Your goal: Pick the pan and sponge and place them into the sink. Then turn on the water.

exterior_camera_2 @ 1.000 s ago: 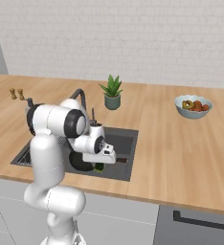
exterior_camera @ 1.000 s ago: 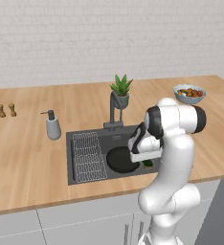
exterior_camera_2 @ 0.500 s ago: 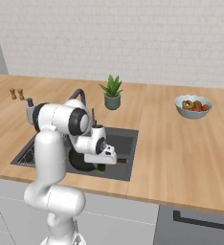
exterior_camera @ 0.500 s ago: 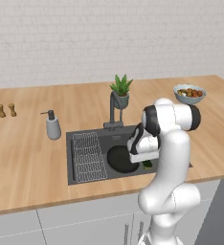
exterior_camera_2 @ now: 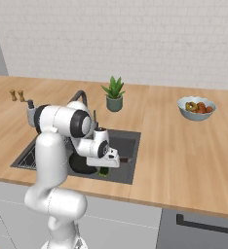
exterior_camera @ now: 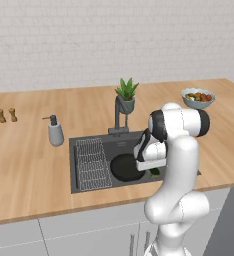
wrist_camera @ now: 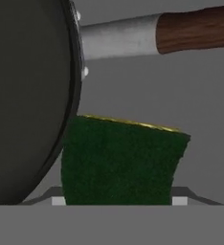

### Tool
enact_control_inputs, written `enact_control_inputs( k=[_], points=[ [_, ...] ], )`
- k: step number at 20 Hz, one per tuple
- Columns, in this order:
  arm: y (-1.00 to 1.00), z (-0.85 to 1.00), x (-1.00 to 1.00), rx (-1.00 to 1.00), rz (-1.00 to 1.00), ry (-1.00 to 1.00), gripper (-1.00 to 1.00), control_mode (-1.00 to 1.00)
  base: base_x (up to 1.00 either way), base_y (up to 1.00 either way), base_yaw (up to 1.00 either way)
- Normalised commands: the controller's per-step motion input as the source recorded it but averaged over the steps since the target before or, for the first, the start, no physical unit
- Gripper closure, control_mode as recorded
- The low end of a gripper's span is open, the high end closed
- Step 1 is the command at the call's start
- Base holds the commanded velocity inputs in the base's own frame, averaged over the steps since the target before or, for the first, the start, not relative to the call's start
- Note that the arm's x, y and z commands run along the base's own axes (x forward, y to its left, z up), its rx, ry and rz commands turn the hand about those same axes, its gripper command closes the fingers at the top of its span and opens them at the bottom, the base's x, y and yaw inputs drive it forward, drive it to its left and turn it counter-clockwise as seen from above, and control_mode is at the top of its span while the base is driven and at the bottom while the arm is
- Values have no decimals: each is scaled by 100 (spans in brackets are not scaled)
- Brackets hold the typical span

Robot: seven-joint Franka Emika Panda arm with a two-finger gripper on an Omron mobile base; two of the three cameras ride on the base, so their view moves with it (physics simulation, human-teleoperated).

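Note:
The black pan (exterior_camera: 123, 168) lies on the floor of the dark grey sink (exterior_camera: 89, 145), right of the wire rack (exterior_camera: 91, 162). In the hand view the pan (wrist_camera: 28, 95) fills the left side. Its reddish-brown handle (wrist_camera: 195, 28) runs off to the upper right. My gripper (exterior_camera: 151, 169) is down inside the basin, just right of the pan. It is shut on the green sponge (wrist_camera: 121, 160), which looks pinched narrower at the fingertips and sits beside the pan's rim. The sponge (exterior_camera_2: 104, 171) peeks out under the hand. The faucet (exterior_camera: 119, 117) stands at the sink's back edge. A water stream is out of view.
A potted plant (exterior_camera: 126, 95) stands behind the faucet and a soap dispenser (exterior_camera: 54, 132) sits left of the sink. A bowl of fruit (exterior_camera: 197, 97) is at the far right, and two small shakers (exterior_camera: 6, 115) are at the far left. The arm's elbow (exterior_camera: 181, 122) looms over the sink's right edge.
The hand with the sponge has edged slightly lower in the basin. The pan has shifted slightly.

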Motion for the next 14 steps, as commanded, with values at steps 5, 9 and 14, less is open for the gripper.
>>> enact_control_inputs(
  k=[5,9,14],
  points=[
    [0,11,0,0,0,0,-100,-100,0,0,0],
    [0,66,-1,0,0,0,-100,-100,0,0,0],
    [0,98,-2,0,0,0,-100,-100,0,0,0]
  ],
)
